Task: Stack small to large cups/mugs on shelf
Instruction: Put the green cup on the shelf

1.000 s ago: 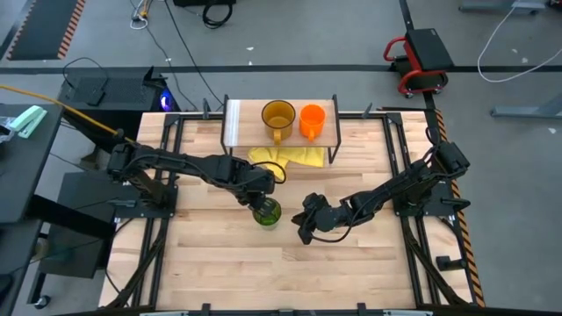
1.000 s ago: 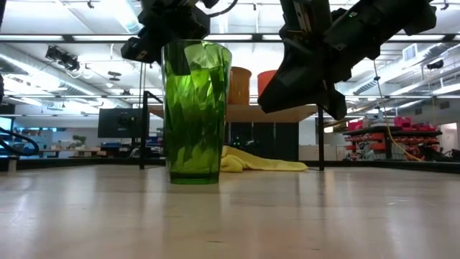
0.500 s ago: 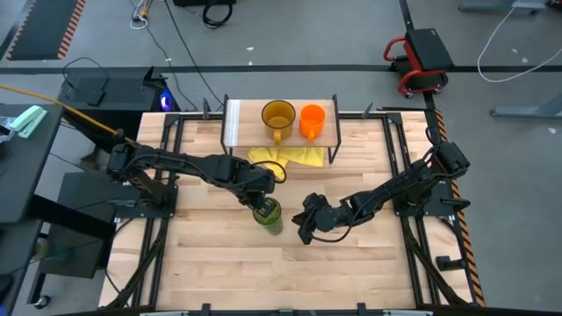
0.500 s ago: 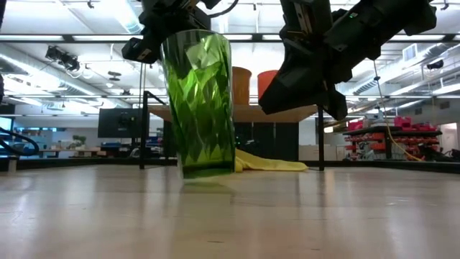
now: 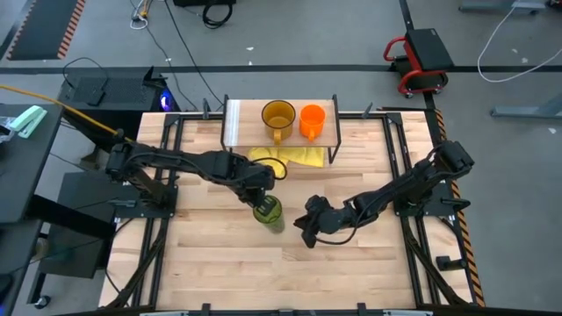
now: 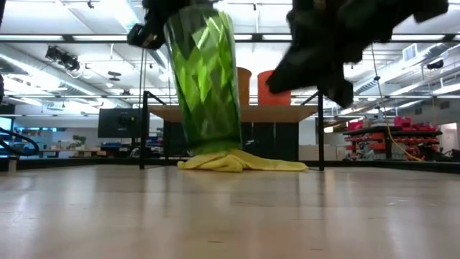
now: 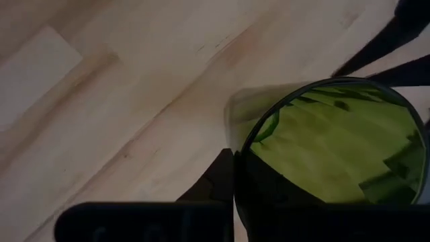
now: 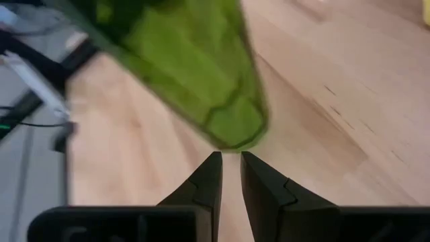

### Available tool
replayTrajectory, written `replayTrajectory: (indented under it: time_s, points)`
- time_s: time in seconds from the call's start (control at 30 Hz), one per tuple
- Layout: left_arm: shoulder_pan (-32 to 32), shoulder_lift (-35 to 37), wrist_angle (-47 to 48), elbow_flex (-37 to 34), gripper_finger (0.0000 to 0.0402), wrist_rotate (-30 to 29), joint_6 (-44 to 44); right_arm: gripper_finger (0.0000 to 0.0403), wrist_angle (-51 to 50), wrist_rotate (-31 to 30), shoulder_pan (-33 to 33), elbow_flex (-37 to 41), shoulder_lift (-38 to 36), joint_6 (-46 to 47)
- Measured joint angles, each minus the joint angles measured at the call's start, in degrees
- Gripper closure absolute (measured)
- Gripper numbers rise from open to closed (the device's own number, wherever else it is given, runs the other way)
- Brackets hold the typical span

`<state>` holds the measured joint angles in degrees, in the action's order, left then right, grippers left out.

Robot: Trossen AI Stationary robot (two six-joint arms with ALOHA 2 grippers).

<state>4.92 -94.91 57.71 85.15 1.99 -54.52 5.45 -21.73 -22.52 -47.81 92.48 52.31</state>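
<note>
The dark green tumbler hangs tilted above the table's middle, held by my left gripper, which is shut on its rim. My right gripper hovers just right of the tumbler's base, fingers nearly together and holding nothing. The shelf stands at the table's far edge. On its plank sit the amber-yellow mug and the small orange mug, side by side on their bases. My left gripper grips the tumbler at its rim, coming from above. One finger lies against the outside of the wall; the other is inside the tumbler. The tumbler hangs below the fingers, lifted clear of the table and tilted.
A crumpled yellow cloth lies on the table under the shelf's front edge. The shelf's thin black legs stand at its ends. A whitish strip covers the plank's left end, beside the amber mug.
My left gripper has risen, taking the green tumbler off the table. The tumbler stood upright on its base a second ago; it now hangs clear and tipped. My right gripper has barely moved.
</note>
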Motion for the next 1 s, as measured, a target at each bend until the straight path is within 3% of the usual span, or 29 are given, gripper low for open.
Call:
replayTrajectory:
  time_s: [0.17,0.5,0.7,1.0]
  points:
    - [-1.1,0.1,7.6,7.8,0.0390,-0.8,3.7,0.0342,-2.0,-1.1,-2.0,0.0,-6.3,-1.7]
    - [-7.9,0.1,32.1,27.5,0.0390,-9.0,6.8,0.0342,-12.6,-7.1,-6.5,0.0,-19.0,-4.4]
    - [-15.4,0.1,32.2,32.2,0.0390,-9.4,11.6,0.0342,-13.7,-7.7,-8.4,0.0,-21.8,-6.1]
    - [-27.7,0.0,32.3,32.2,0.0390,-7.4,17.5,0.0342,-14.1,-8.1,-11.2,0.0,-21.4,-3.9]
